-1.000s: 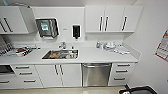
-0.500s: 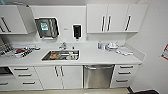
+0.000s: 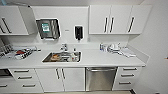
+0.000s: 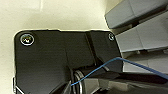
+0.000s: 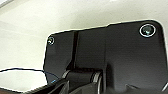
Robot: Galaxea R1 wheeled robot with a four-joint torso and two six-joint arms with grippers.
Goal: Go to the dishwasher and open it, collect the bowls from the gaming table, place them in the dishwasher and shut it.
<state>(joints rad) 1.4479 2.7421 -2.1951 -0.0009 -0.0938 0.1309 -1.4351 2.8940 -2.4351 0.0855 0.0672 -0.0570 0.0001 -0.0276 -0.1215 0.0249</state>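
The dishwasher (image 3: 101,78) stands straight ahead under the white counter (image 3: 100,59). Its brushed steel front is shut, and a horizontal bar handle (image 3: 101,70) runs across its top. White cabinet doors (image 3: 61,78) flank it on the left and a stack of drawers (image 3: 127,75) on the right. The bowls and the gaming table are out of view. In both wrist views I see my own dark plate over a pale surface, and the fingers cannot be made out.
A steel sink (image 3: 62,57) with a tap (image 3: 64,47) holds some dishes left of the dishwasher. Small items (image 3: 113,47) crowd the counter's right end. Wall cabinets (image 3: 117,20) hang above. A side wall (image 3: 156,62) closes the right.
The whole kitchen front sits slightly larger and lower in the picture, so the camera has moved nearer. Nothing on the counter has shifted and the dishwasher stays shut.
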